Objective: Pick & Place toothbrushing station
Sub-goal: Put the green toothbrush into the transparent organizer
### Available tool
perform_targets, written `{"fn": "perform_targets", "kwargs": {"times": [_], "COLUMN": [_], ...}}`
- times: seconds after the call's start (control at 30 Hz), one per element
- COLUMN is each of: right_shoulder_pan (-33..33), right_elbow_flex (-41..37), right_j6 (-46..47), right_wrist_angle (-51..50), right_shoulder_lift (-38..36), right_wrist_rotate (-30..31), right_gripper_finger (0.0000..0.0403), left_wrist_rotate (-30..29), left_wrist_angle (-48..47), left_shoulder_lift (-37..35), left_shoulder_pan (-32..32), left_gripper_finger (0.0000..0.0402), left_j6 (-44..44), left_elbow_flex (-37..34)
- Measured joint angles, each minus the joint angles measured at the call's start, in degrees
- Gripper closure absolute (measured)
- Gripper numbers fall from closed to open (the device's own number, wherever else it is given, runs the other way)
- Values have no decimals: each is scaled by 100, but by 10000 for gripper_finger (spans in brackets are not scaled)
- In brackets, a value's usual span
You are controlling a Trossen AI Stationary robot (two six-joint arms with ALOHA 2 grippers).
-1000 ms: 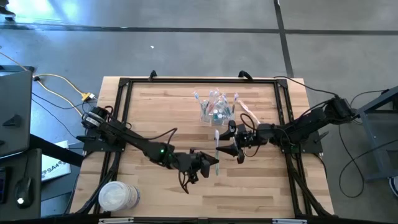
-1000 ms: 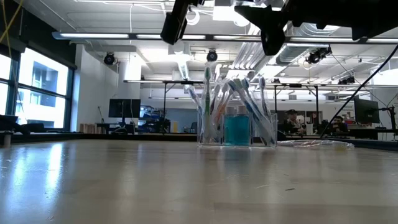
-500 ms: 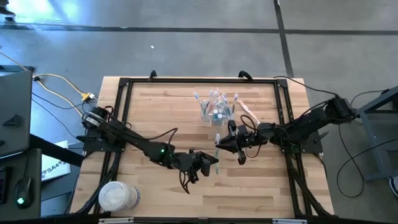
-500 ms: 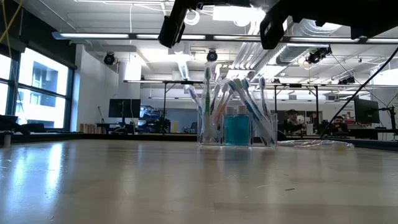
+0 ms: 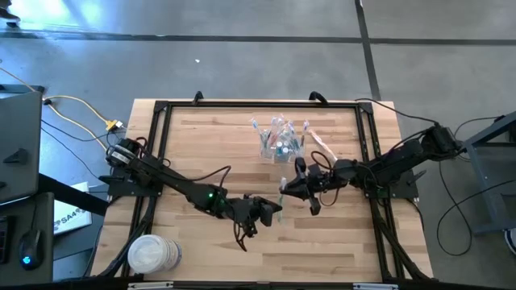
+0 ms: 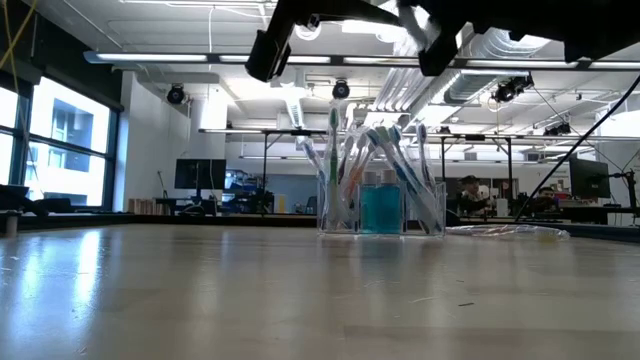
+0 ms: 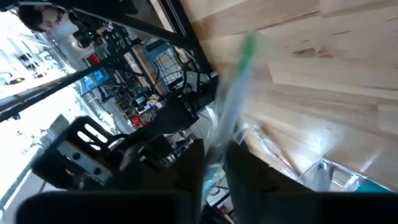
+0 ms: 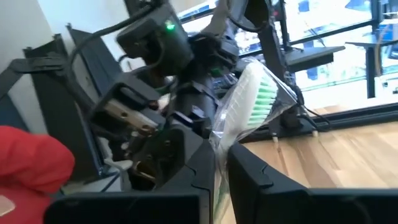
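A toothbrush with green bristles in a clear wrapper point(image 5: 280, 201) hangs over the middle of the table between my two grippers. My left gripper point(image 5: 272, 211) reaches in from the left and my right gripper point(image 5: 285, 191) from the right; both are shut on it. In the right wrist view the bristle end point(image 8: 262, 93) sticks out past my fingers. The clear cup point(image 5: 278, 142) full of toothbrushes stands on its base at the far middle of the table and also shows in the low view point(image 6: 380, 205). My left gripper has the wrapped toothbrush point(image 7: 227, 118) between its two fingers, which come from the table's left, slanting slightly down. The brush runs out past the fingertips, clear of the table. Blur hides the exact place of contact. My right gripper pinches the wrapped toothbrush between its two fingers point(image 8: 252, 174), on the stretch below the bristle end point(image 8: 233, 134). The fingers come level from the table's right. The brush is lifted clear of the table, and its bristle end stands out beyond the fingertips.
Another wrapped toothbrush point(image 5: 322, 147) lies flat on the table right of the cup. A stack of white round discs point(image 5: 150, 254) sits at the near left corner. A black frame point(image 5: 161, 109) runs around the wooden tabletop.
My right gripper has shut on the toothbrush that my left gripper holds. Both arms have stayed where they were, and the brush has stayed lifted between them.
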Motion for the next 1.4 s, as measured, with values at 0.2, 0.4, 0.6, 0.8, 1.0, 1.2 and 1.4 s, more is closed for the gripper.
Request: {"fn": "perform_targets", "kwargs": {"times": [0.2,0.4,0.6,0.8,1.0,1.2,1.4], "right_shoulder_pan": [7,7,122,296,619,1007,1087], "right_elbow_flex": [-1,-7,-17,-17,-15,-14,-4], "right_j6": [-42,-327,-716,-1023,-1698,-2518,-3069], "right_wrist_angle": [-20,-214,-601,-695,-876,-719,-684], "right_shoulder_lift": [0,0,9,-19,-50,-73,-286], "right_wrist_rotate": [-44,207,1304,1860,3701,5532,6334], "right_gripper_finger": [385,388,393,393,392,395,395], "left_wrist_rotate": [-63,-359,-545,-1386,-2821,-2150,-251], "left_wrist_angle": [123,248,711,630,-603,-2573,-4018], "left_shoulder_lift": [0,0,-15,-233,-725,-1346,-1786], "left_shoulder_pan": [-39,-58,-314,-563,-566,-445,204], "left_gripper_finger": [265,206,192,192,192,192,192], "left_j6": [-80,-55,-1300,-2348,-5089,-7964,-9770], "left_elbow_flex": [0,2,9,9,7,7,3]}}
